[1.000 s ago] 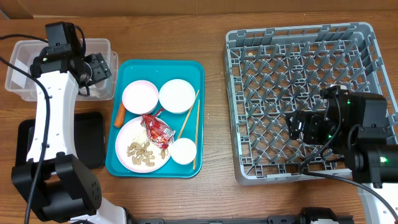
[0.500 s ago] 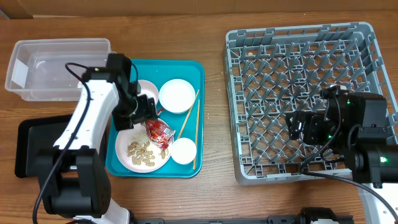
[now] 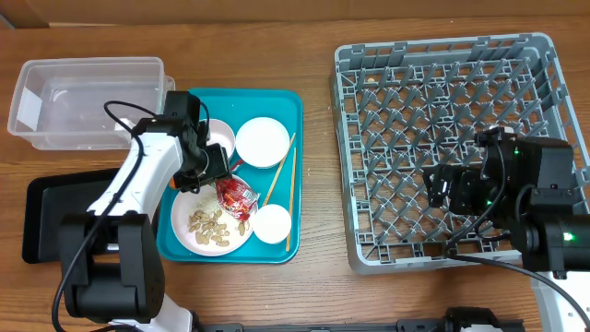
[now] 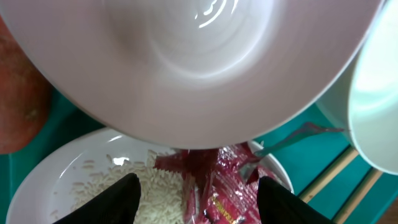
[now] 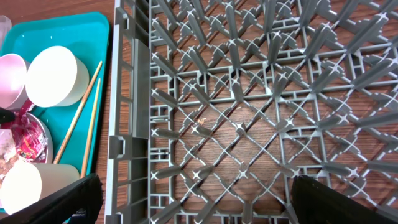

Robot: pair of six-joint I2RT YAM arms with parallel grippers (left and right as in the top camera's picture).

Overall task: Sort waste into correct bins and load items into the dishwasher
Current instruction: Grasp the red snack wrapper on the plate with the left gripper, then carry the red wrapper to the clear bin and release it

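My left gripper (image 3: 217,173) is open, low over the white plate (image 3: 198,242), its fingers either side of the crinkled red wrapper (image 3: 237,196) without gripping it. In the left wrist view the wrapper (image 4: 227,186) lies on white rice (image 4: 134,186) between the fingertips (image 4: 118,200), below a white bowl (image 4: 199,62); the carrot (image 4: 18,99) is at the left. Tan nut bits (image 3: 210,226) lie on the plate. My right gripper (image 3: 441,189) is open and empty over the grey dish rack (image 3: 442,83). The white scrap lies in the clear tub.
The teal tray (image 3: 286,101) also holds a second bowl (image 3: 263,141), a small cup (image 3: 273,224) and chopsticks (image 3: 293,194). The clear tub (image 3: 88,92) stands at the far left, with the black tray (image 3: 41,217) in front of it.
My left arm has swung from over the clear tub to the teal tray and come down around the red wrapper. The right arm has not moved.
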